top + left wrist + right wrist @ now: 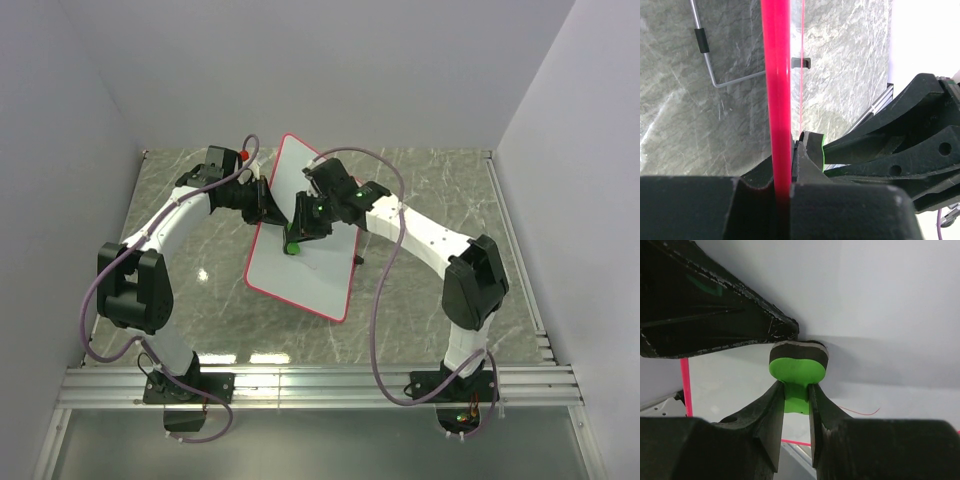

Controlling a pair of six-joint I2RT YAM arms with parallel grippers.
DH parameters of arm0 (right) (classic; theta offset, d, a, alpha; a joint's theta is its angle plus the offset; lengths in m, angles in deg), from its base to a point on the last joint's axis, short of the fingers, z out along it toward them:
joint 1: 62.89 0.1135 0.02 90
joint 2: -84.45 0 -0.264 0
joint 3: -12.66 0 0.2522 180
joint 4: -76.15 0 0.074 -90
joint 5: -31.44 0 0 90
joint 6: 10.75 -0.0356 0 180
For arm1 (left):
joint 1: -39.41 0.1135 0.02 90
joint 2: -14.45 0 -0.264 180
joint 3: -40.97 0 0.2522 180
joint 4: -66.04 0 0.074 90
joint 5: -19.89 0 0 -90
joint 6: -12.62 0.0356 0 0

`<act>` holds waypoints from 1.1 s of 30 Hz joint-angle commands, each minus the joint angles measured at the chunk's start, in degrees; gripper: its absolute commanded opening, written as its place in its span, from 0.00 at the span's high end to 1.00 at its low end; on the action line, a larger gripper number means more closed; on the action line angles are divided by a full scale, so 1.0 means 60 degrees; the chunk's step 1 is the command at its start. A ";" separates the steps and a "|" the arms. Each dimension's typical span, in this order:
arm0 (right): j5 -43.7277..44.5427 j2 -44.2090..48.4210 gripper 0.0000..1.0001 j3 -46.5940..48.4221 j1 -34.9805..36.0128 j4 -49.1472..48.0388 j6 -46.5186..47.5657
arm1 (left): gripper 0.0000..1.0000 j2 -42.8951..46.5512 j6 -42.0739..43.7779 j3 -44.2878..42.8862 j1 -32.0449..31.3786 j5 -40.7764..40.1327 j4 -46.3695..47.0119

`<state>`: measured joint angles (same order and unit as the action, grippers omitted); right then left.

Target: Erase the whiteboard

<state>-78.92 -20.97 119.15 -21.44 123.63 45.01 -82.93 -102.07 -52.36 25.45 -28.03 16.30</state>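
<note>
Right gripper (796,390) is clenched on the little green bow-shaped foam eraser (799,367), pressing it onto the big white red-rimmed whiteboard (300,278), which stands tilted on the grey marbled table (430,300). Left gripper (782,187) pinches the whiteboard's rim. The whiteboard looks mostly clean, maybe a faint squiggle low down, hard to tell. Both grippers crowd its middle, so wiping there's cramped.
</note>
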 commanded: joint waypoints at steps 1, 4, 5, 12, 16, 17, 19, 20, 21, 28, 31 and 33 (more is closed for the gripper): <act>-0.0254 0.0417 1.00 -0.0527 0.0357 -0.1032 -0.0226 | 1.00 -0.0645 0.1068 0.0532 -0.0882 -0.2107 -0.0682; -0.0181 0.0768 1.00 -0.1127 0.0357 -0.1340 -0.0314 | 1.00 -0.0571 0.1009 0.0591 -0.0838 -0.2209 -0.0696; -0.0050 0.0943 1.00 -0.1317 0.0343 -0.1429 -0.0329 | 1.00 -0.0513 0.0995 0.0620 -0.0838 -0.2210 -0.0682; 0.0419 0.1414 1.00 -0.3306 0.0328 -0.2175 -0.0547 | 1.00 -0.0454 0.0877 0.0621 -0.0838 -0.2122 -0.0769; 0.0405 0.1297 1.00 -0.4305 0.0109 -0.2732 -0.0812 | 1.00 -0.0542 0.0833 0.0371 -0.0838 -0.1961 -0.0857; 0.0405 0.1195 1.00 -0.4554 -0.0023 -0.2791 -0.0914 | 1.00 -0.0527 0.0833 0.0357 -0.0838 -0.1932 -0.0858; 0.0449 0.1034 1.00 -0.4717 -0.0184 -0.2821 -0.1031 | 1.00 -0.0498 0.0819 0.0371 -0.0853 -0.1887 -0.0858; 0.0550 0.0975 1.00 -0.4790 -0.0257 -0.2720 -0.1148 | 1.00 -0.0498 0.0819 0.0400 -0.0838 -0.1829 -0.0858; 0.0827 0.0902 1.00 -0.4805 -0.0418 -0.2603 -0.1192 | 1.00 -0.0483 0.0804 0.0400 -0.0853 -0.1843 -0.0858; 0.2233 0.0754 1.00 -0.5068 -0.0785 -0.1138 -0.1208 | 1.00 -0.0468 0.0862 0.0401 -0.0853 -0.1961 -0.0872; 0.2878 0.0842 1.00 -0.5171 -0.0786 -0.0610 -0.1193 | 1.00 -0.0483 0.0877 0.0371 -0.0853 -0.2004 -0.0872; 0.3216 0.0872 1.00 -0.5128 -0.0786 -0.0260 -0.1178 | 1.00 -0.0483 0.0892 0.0386 -0.0853 -0.2004 -0.0872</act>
<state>-72.32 -11.16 91.61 -27.01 114.34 36.55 -82.58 -102.53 -51.92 25.45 -28.49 16.47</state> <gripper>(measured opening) 0.291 0.072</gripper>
